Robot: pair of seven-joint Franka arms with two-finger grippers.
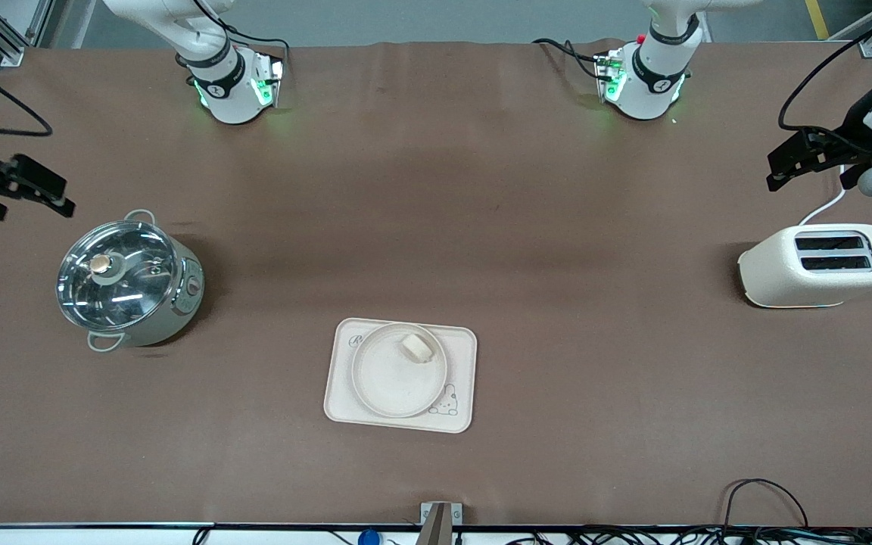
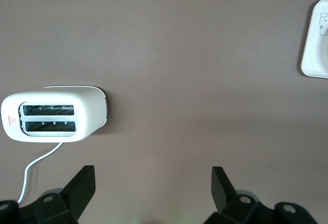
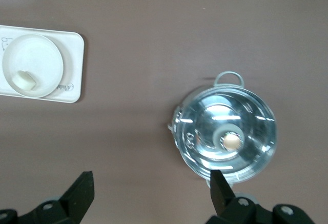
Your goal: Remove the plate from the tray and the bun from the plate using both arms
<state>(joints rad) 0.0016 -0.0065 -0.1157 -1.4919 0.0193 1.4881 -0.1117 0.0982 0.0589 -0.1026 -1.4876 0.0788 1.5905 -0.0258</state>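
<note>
The round cream plate [image 1: 390,378] rests on the rectangular cream tray [image 1: 460,378] with a rabbit drawing, near the front camera's edge in the table's middle. The small pale bun [image 1: 418,347] lies on the plate, close to its rim. In the right wrist view the plate [image 3: 43,55], bun [image 3: 24,80] and tray [image 3: 72,80] show together. My left gripper [image 1: 777,170] hangs open and empty over the left arm's end of the table, by the toaster; its black fingers [image 2: 82,188] stand wide apart. My right gripper [image 1: 38,195] hangs open and empty at the right arm's end, by the pot.
A pale grey-green pot with a glass lid [image 1: 127,280] stands toward the right arm's end, also seen as the pot [image 3: 225,131] under the right wrist. A cream toaster [image 1: 814,265] with its white cord stands toward the left arm's end. Brown tabletop surrounds the tray.
</note>
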